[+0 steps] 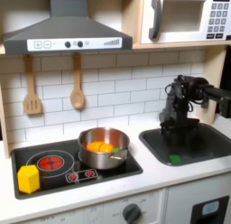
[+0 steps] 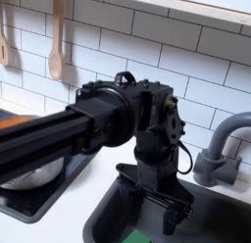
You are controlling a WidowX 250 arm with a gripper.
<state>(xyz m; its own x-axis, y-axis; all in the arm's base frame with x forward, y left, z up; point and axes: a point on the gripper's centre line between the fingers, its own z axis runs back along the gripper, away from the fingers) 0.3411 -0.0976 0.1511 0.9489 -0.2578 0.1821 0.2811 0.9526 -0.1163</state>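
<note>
- We see the bench [image 1: 171, 178] carrying a dark sink [image 1: 203, 151] directly beneath the fingers, with a black stovetop [image 1: 63, 169] well away from them, toward the first exterior view's left.
- We see the arm [image 2: 88, 124] reaching across the second exterior view from its left, the wrist bent down over the sink [image 2: 108, 222].
- A steel pot [image 1: 102, 146] with something orange inside stands on the stovetop, well apart from the fingers.
- A grey faucet [image 2: 221, 149] rises just beside the fingers, on the second exterior view's right.
- The fingers [image 2: 150, 200] hang low inside the sink, spread fairly wide, gripping nothing we can make out; in the first exterior view they [image 1: 178, 126] sit above the basin.
- A yellow block [image 1: 29, 179] rests at the stovetop's front corner, far from the fingers.
- A small green thing [image 1: 174, 158] lies on the sink floor, just below the fingers and apart from them; in the second exterior view it [image 2: 137, 237] shows at the bottom edge.
</note>
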